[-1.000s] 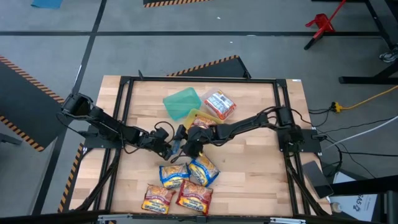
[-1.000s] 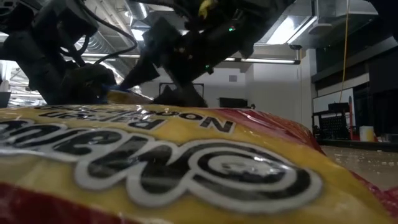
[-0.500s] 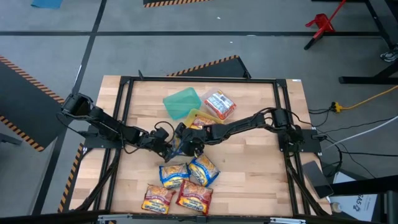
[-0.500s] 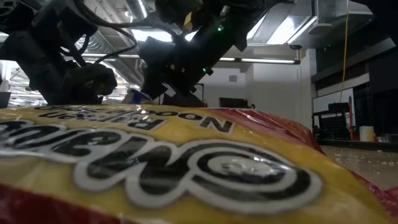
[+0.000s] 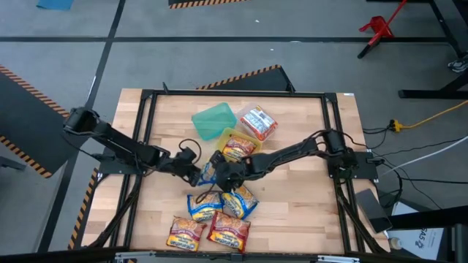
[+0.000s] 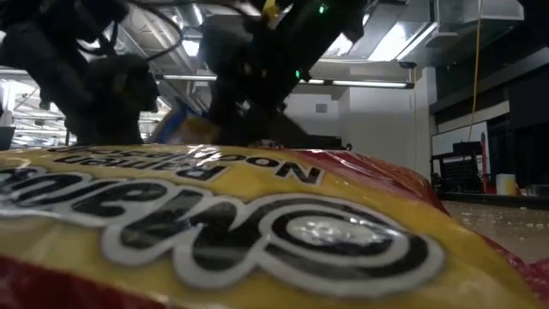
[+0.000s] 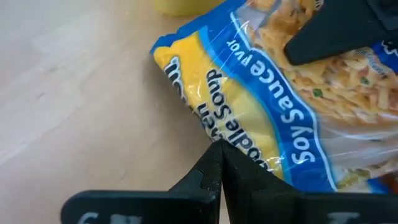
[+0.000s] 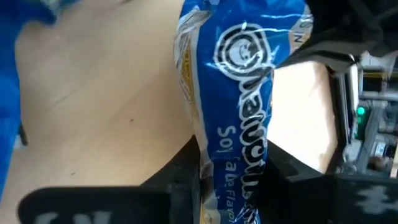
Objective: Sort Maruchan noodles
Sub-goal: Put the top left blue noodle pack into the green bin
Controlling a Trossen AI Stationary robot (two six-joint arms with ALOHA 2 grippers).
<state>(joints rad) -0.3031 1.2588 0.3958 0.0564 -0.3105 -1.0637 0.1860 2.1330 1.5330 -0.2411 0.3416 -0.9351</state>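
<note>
Both grippers are shut on one blue-and-yellow noodle packet [image 5: 208,173] at the table's middle. My left gripper [image 5: 197,174] comes from the left and my right gripper [image 5: 223,175] from the right. The packet also shows in the left wrist view [image 7: 273,106] and the right wrist view [image 8: 239,68]. Two blue-and-yellow packets [image 5: 221,203] and two orange-red packets [image 5: 208,232] lie flat near the front edge. An orange packet [image 5: 238,148] lies in the yellow container [image 5: 225,136]. A red-and-white packet [image 5: 258,123] lies at the back. My left gripper pinches the packet's yellow edge [image 7: 214,134] between its two fingers, slanting down from the table's left. The packet spreads away beyond the fingertips, its printed face toward the wrist camera. My right gripper pinches the packet between its two fingers at the blue printed part [image 8: 233,158], coming from the table's right. The packet stands on edge in the hold and reaches out past the fingertips. One of its fingers [image 7: 336,31] lies on the packet's printed face.
A teal container [image 5: 214,120] stands behind the yellow one. A big yellow-and-red packet [image 6: 257,232] fills the low view's foreground. Bare wood lies on the table's right half [image 5: 307,197]. A black frame [image 5: 146,98] rims the table.
My right gripper has moved a little toward the table's near-left, now shut on the blue packet. In the low view the packet has risen between the two grippers and stands more upright than before.
</note>
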